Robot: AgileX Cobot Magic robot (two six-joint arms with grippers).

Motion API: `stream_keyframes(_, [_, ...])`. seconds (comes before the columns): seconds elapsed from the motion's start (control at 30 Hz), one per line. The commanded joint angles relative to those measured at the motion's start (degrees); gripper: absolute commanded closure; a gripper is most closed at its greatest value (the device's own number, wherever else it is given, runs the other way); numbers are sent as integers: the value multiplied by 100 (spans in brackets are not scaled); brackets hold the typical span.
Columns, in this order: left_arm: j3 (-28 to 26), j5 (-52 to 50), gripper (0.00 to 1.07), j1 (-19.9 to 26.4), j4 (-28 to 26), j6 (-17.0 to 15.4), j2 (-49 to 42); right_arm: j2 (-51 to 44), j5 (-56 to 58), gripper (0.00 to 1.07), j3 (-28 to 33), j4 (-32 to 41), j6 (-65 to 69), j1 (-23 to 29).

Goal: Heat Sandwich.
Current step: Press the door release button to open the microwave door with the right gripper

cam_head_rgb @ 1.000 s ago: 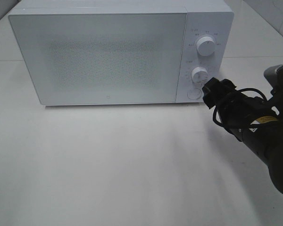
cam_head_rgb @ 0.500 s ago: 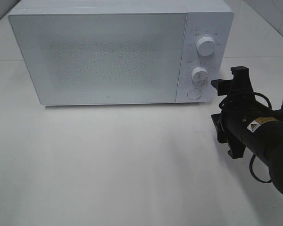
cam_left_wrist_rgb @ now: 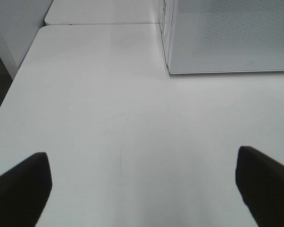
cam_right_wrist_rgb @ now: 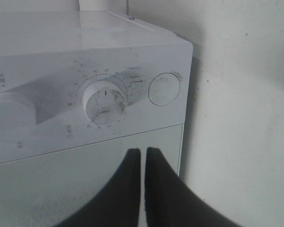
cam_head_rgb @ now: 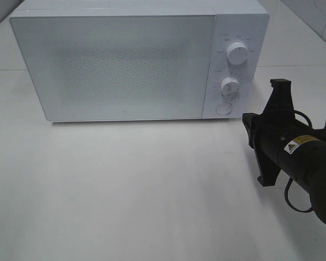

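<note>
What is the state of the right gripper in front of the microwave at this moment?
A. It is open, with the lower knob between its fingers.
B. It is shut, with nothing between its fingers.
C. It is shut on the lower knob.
B: in the right wrist view the right gripper has its jaws pressed together with nothing between them, and the lower knob stands free beyond their tips.

The white box-shaped microwave [cam_head_rgb: 141, 7] shows a fine grey dot pattern across its pale door [cam_head_rgb: 119, 65], its white round dials [cam_head_rgb: 237, 53] are ringed by dark tick marks, the flat bench [cam_head_rgb: 125, 190] is plain white, and the black right claw [cam_right_wrist_rgb: 143, 152] sits on a black arm [cam_head_rgb: 315, 168] bearing a yellow label [cam_head_rgb: 297, 142].
</note>
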Motion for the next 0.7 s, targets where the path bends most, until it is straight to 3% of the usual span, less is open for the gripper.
stream_keyframes(0.03, [17,-52,5,6,-11,-29,-160,-29,29,107,-23,-46,40,11])
stream_keyframes(0.27, [17,-52,5,6,-11,-29,-160,57,252,107,-160,-63,52,6])
stream_keyframes(0.7, [17,-52,5,6,-11,-29,-160,779,922,107,-957,-911,97,-659])
